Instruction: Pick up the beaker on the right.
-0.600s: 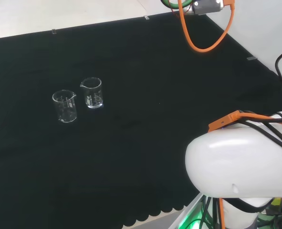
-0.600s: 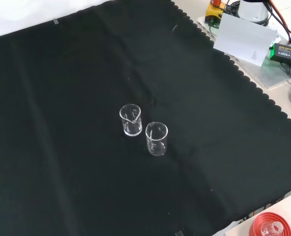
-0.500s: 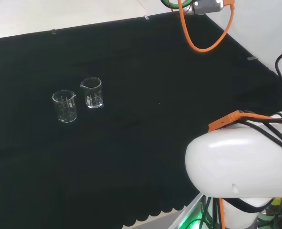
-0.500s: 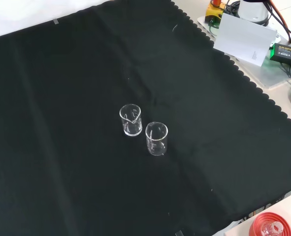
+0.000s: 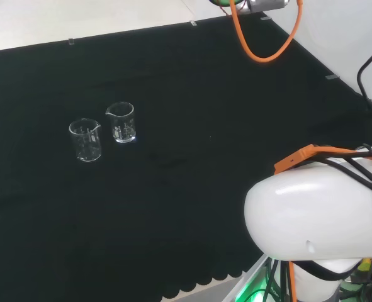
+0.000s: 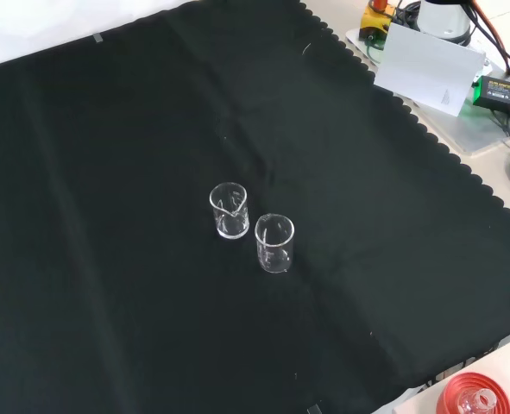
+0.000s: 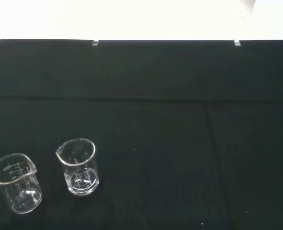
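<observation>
Two small clear glass beakers stand upright and close together on the black cloth. In the head view one beaker (image 5: 121, 122) is to the right and slightly farther back, the other beaker (image 5: 85, 139) to its left. In the front view the first beaker (image 6: 229, 210) is the upper left one and the second beaker (image 6: 274, 242) the lower right one. The wrist view has them near each other at a distance, the first beaker (image 7: 79, 166) and the second beaker (image 7: 16, 182), both with printed scale marks and nothing inside.
The arm's big white link (image 5: 318, 220) with orange cabling takes up the head view's lower right. Off the cloth's scalloped edge (image 6: 410, 121) lie a white card (image 6: 427, 67) and electronics. A red ribbed stand (image 6: 470, 398) sits at the front view's bottom right.
The orange cable loop and the grey part at the head view's top have shifted slightly upward. Both beakers stand where they were.
</observation>
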{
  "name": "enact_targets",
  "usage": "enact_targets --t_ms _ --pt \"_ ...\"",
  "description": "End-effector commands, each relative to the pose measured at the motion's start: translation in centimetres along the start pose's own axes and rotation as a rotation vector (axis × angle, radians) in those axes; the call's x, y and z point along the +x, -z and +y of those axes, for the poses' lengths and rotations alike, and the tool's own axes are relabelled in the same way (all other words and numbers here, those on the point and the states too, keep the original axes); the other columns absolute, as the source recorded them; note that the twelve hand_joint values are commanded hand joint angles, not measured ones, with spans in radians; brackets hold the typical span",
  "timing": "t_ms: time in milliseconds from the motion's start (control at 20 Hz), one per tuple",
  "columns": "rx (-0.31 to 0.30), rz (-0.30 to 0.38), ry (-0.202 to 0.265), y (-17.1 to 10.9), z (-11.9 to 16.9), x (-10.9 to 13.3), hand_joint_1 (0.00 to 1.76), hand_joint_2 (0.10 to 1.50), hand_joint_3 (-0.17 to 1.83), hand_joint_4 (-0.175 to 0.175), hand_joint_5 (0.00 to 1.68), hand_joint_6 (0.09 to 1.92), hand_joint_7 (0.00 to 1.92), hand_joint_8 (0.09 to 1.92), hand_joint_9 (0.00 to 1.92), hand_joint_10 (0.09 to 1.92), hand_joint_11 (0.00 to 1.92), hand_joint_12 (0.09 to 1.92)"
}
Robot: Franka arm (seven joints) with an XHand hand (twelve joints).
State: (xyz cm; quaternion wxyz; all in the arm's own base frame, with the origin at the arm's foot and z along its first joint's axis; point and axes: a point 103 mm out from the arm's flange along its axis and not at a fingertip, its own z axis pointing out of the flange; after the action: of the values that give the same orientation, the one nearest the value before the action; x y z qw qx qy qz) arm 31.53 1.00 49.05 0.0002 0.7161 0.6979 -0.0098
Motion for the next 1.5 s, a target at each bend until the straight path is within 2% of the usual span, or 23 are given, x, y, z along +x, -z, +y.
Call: enact_targets --t_ms 50,500,650,800,1000,1200,1300,1500 --pt "0.004 0.005 -0.029 -0.4 -0.4 -0.9 0.04 1.38 0.24 -0.043 0.19 0.09 0.12 0.09 0.27 0.09 0.00 0.76" --pt "0.035 0.024 -0.040 -2.7 1.3 -1.4 0.09 1.36 0.19 -0.047 0.18 0.09 0.13 0.09 0.27 0.09 0.00 0.75" --pt "0.046 0.050 -0.089 -4.0 2.3 -3.8 0.13 1.34 0.17 -0.051 0.17 0.09 0.14 0.09 0.28 0.09 0.00 0.75" --pt "0.058 0.071 -0.104 -5.3 3.4 -5.5 0.18 1.31 0.15 -0.055 0.17 0.09 0.15 0.09 0.29 0.09 0.00 0.75" --pt "0.054 0.092 -0.108 -7.2 5.9 -5.6 0.28 1.25 0.13 -0.058 0.17 0.09 0.17 0.09 0.30 0.09 0.00 0.77" --pt "0.048 0.136 -0.072 -9.6 8.7 -5.0 0.40 1.19 0.11 -0.061 0.18 0.09 0.19 0.09 0.33 0.09 0.00 0.84" --pt "0.055 0.155 -0.059 -10.8 10.0 -5.0 0.43 1.16 0.14 -0.063 0.18 0.09 0.18 0.10 0.28 0.21 0.00 0.87" --pt "0.074 0.177 -0.050 -13.2 12.0 -5.1 0.46 1.08 0.25 -0.066 0.18 0.09 0.11 0.30 0.12 0.61 0.00 0.90"
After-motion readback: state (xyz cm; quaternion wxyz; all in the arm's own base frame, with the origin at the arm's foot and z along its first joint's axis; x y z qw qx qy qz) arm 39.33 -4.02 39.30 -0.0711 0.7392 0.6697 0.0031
